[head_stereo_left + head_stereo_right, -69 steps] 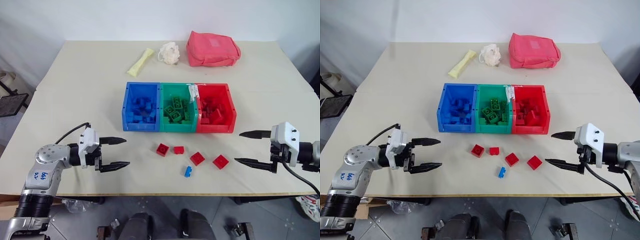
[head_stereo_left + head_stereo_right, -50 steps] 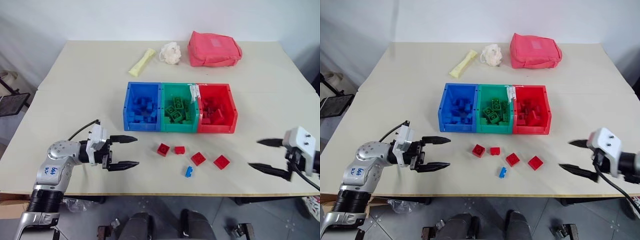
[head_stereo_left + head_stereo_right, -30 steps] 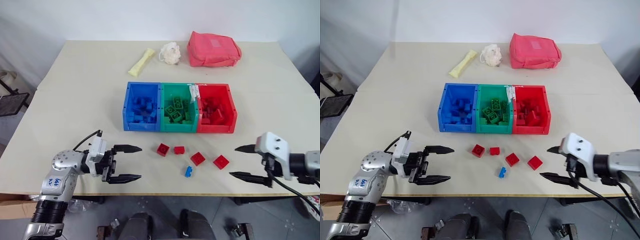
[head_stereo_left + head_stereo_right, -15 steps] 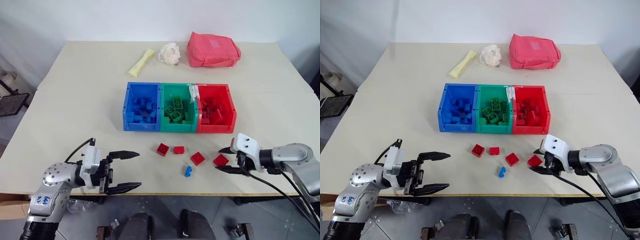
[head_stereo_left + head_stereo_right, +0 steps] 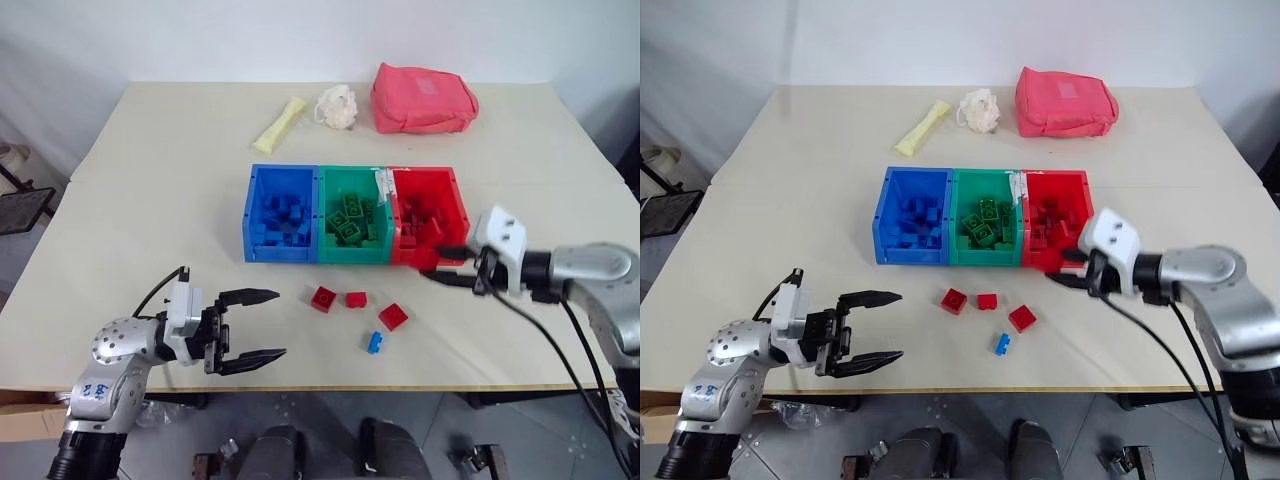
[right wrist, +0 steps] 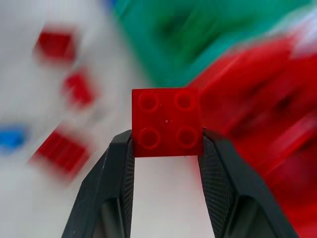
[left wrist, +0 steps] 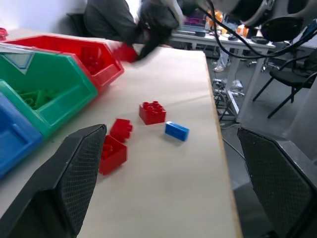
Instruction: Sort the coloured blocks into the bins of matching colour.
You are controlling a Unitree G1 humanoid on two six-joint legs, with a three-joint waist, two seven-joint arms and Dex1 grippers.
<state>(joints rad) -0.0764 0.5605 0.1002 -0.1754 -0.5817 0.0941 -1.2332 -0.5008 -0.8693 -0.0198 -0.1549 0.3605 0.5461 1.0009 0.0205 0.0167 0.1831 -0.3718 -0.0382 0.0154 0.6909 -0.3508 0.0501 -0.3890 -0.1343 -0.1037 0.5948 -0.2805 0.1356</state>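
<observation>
While the beige counter [image 5: 150,180] carries everything, its biggest item is the pink pouch [image 5: 424,98] near the far edge toward the right corner, with a white puff [image 5: 337,105] and a pale yellow packet [image 5: 280,124] beside it along that edge. Mid-counter stand the three bins side by side and touching: blue bin [image 5: 281,214] on the left, green bin [image 5: 352,215] in the middle, red bin [image 5: 428,215] on the right, each with bricks of its own colour inside. Next in size come the arms' tips: the left end effector [image 5: 252,326] hovers near the front left edge with its two black fingers spread wide and nothing between them, well apart from the loose bricks; the right end effector [image 5: 1058,272] sits at the front wall of the red bin, its fingers [image 6: 115,178] clamped on a red brick [image 6: 167,122] held studs-up between the pads, above the counter. Smallest are the loose pieces between the bins and the front edge: three red blocks [image 5: 323,298] [image 5: 356,299] [image 5: 393,316] in a loose row, and the blue block [image 5: 375,342] nearest the front edge, just beside the rightmost red one.
</observation>
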